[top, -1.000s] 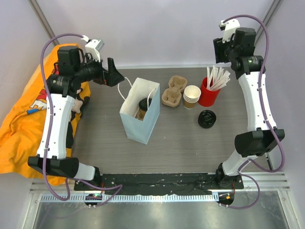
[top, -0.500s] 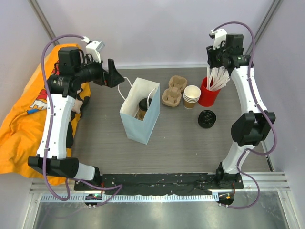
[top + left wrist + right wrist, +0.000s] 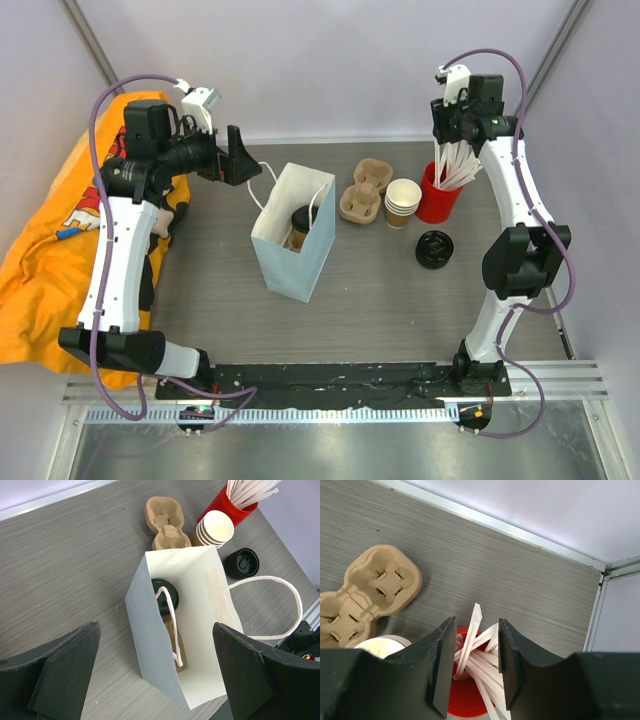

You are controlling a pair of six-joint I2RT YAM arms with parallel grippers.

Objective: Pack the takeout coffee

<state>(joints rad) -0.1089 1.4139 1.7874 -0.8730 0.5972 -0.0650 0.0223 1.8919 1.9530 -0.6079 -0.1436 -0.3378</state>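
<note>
Left wrist view, takeout coffee [image 3: 174,594] in bag [image 3: 150,645], handle [image 3: 173,630] crossing it

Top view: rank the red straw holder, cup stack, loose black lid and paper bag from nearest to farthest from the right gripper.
From the right gripper:
1. red straw holder, back right, its straws reaching up to the jaws.
2. cup stack, just left of the holder.
3. loose black lid, closer to the arm bases.
4. paper bag, mid-table, far left.

No text can be read. The orange cloth [image 3: 40,250] past the worktop's [image 3: 380,290] left edge bears a print, illegible
</note>
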